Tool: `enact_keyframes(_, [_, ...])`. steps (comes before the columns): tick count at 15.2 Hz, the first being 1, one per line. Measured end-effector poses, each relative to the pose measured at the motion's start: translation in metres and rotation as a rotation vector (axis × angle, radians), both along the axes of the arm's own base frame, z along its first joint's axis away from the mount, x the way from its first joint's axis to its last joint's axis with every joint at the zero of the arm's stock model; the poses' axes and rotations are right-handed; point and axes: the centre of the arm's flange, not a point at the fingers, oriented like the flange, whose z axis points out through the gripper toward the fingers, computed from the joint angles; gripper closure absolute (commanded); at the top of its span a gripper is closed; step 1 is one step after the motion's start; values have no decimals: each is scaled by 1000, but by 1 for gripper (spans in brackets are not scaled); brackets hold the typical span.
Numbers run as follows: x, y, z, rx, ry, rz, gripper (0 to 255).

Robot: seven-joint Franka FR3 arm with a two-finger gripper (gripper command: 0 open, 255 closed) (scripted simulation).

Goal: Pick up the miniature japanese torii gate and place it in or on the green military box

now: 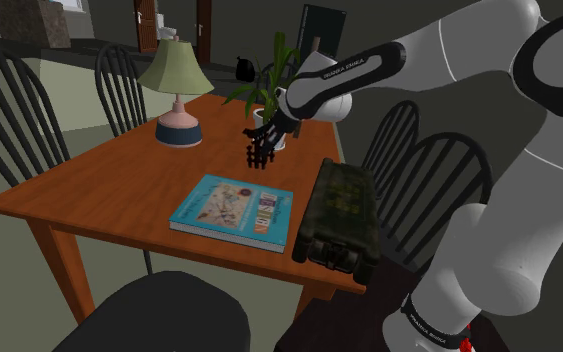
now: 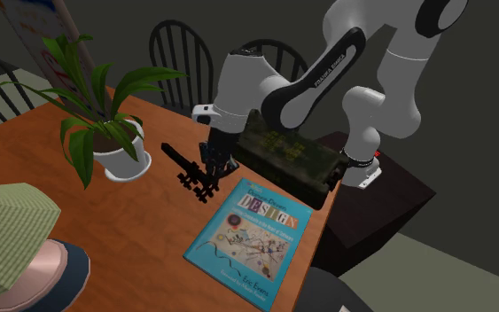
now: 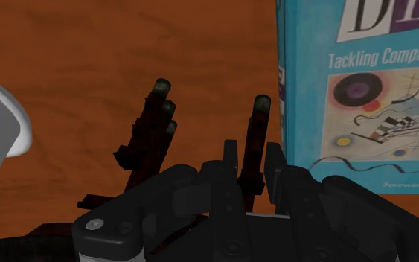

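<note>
Dark torii gate is clasped by one post in the gripper; it should be lifted straight, then carried to the shoulder view's right, onto the green box.

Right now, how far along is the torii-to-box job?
Reach done: the hand is closed on one post of the dark torii gate, between the plant pot and the book. Lift not evident. Left: carry it to the green military box and release.
</note>
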Motion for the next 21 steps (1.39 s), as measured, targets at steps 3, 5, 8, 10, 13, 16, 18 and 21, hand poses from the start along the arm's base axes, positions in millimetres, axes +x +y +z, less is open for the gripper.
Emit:
enact_keyframes(3, [0, 0, 16, 0, 0, 0, 255])
enact_keyframes(5, [1, -1, 28, 0, 0, 0, 255])
enact_keyframes(8, [0, 1, 44, 0, 0, 0, 255])
enact_keyframes(10, [0, 0, 53, 0, 0, 0, 255])
enact_keyframes(13, [0, 0, 70, 0, 0, 0, 255])
enact_keyframes(16, [0, 1, 83, 0, 0, 0, 255])
enact_keyframes(18, [-14, -2, 86, 0, 0, 0, 255])
enact_keyframes(21, [-54, -10, 85, 0, 0, -1, 255])
